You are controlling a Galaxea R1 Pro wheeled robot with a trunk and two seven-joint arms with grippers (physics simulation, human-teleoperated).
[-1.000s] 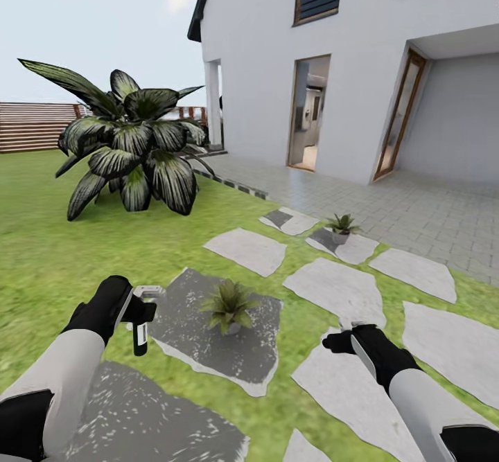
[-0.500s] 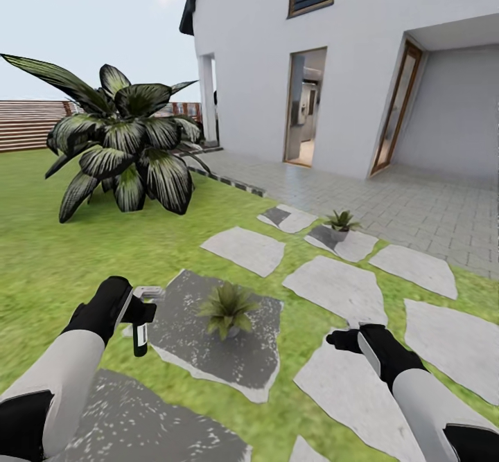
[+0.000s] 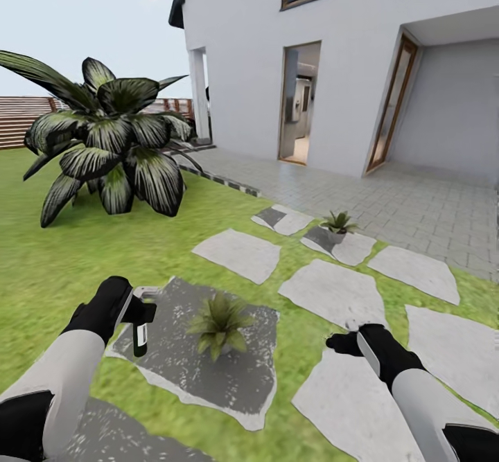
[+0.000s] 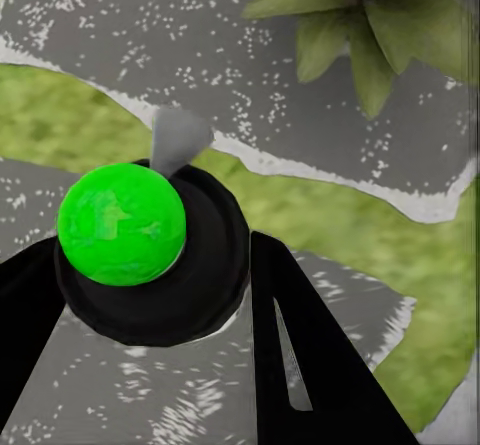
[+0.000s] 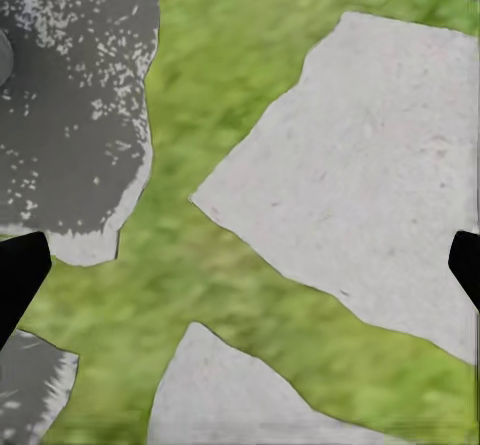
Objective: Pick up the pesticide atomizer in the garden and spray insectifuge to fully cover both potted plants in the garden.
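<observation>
Currently my left hand (image 3: 132, 307) grips the atomizer (image 3: 141, 332), held upright just beside the near plant (image 3: 218, 323) on its dark, speckled slab (image 3: 242, 372); my right hand (image 3: 350, 341) hangs open and empty over a pale slab. By my judgement the spraying step is in hand: next, aim the nozzle at this plant, then treat the far plant (image 3: 338, 224) near the paving.

Right wrist view crops both fingers (image 5: 20, 275) short.

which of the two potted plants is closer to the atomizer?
The potted plant on the dark speckled slab, just beside the pesticide atomizer in the left gripper. The other potted plant sits farther off, near the paved patio.
</observation>
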